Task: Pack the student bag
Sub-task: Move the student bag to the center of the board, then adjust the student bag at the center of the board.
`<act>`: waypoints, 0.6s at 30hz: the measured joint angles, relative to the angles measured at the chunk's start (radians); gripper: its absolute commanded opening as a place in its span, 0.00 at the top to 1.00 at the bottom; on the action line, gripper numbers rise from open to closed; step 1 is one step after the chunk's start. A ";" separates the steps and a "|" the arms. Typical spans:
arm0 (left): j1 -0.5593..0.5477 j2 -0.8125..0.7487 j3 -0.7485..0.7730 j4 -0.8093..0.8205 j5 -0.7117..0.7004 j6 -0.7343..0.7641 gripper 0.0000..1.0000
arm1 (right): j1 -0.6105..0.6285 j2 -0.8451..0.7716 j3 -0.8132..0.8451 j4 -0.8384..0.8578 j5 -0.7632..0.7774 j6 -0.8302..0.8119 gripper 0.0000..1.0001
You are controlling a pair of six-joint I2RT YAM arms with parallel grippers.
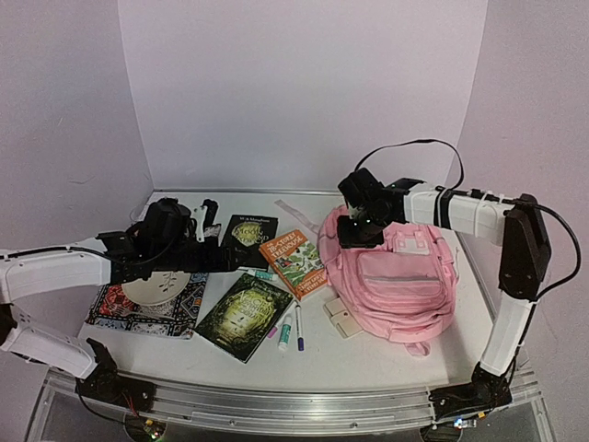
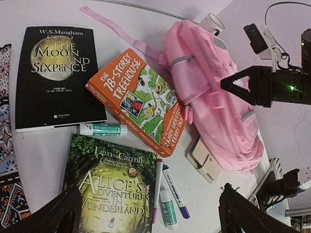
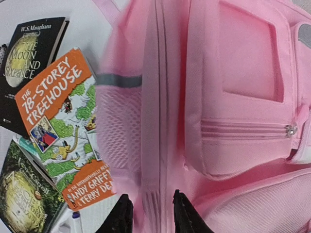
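The student bag [image 1: 405, 276] is a pink backpack lying flat on the right half of the table, front pockets up; it also shows in the left wrist view [image 2: 214, 97]. My right gripper [image 1: 359, 230] is down on its top left end. In the right wrist view the jaws [image 3: 150, 216] stand a little apart, open, straddling the bag's [image 3: 218, 97] main zipper strip and touching the fabric. My left gripper [image 1: 204, 221] hovers wide open above the books, with nothing between its fingers [image 2: 149, 204].
Left of the bag lie three books: The Moon and Sixpence [image 1: 248, 235], The 78-Storey Treehouse [image 1: 294, 262] and Alice's Adventures in Wonderland [image 1: 244, 313]. Markers and a glue stick [image 1: 290, 327] and a beige case [image 1: 342, 318] lie near the front. A patterned cloth [image 1: 147, 308] is at the left.
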 measured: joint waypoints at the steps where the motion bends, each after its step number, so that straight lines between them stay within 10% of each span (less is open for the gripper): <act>1: -0.012 0.010 0.003 0.000 -0.005 -0.010 0.01 | 0.001 0.004 0.004 0.008 -0.006 -0.004 0.53; 9: -0.083 0.066 0.010 0.028 -0.072 -0.075 0.01 | -0.055 -0.135 -0.116 0.055 -0.044 -0.085 0.35; 18: -0.105 0.083 0.010 0.045 -0.098 -0.104 0.01 | -0.408 -0.503 -0.489 0.094 -0.143 -0.132 0.20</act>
